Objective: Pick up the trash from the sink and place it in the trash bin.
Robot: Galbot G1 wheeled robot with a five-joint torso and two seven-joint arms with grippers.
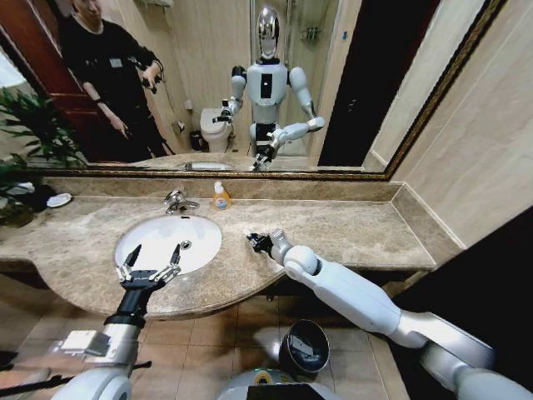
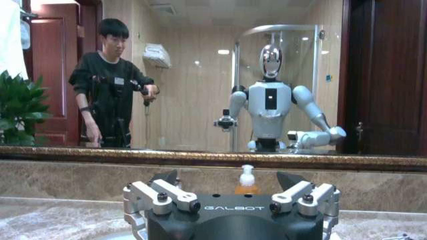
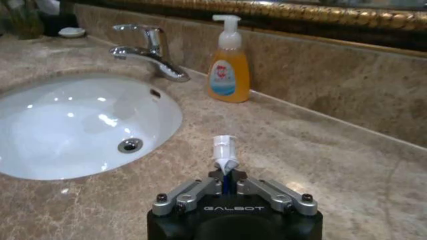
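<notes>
Over the sink (image 1: pixel 166 242), seen from the head, the left hand (image 1: pixel 150 265) hovered with fingers spread; the basin lay bare. Right of it the right hand (image 1: pixel 256 242) sat above the marble surface (image 1: pixel 350 233). Below, the trash bin (image 1: pixel 304 346) held white scraps. From the right wrist, that hand (image 3: pixel 225 181) pinched a tiny white tube (image 3: pixel 224 151) near the soap bottle (image 3: pixel 229 65).

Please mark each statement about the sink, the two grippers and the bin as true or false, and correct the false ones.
1. The right gripper is shut on a tiny white tube. True.
2. The left gripper holds the orange soap bottle. False: it is open, holding nothing, over the sink.
3. The basin has trash lying in it. False: no trash is seen in it.
4. The trash bin stands on the floor below the counter. True.
</notes>
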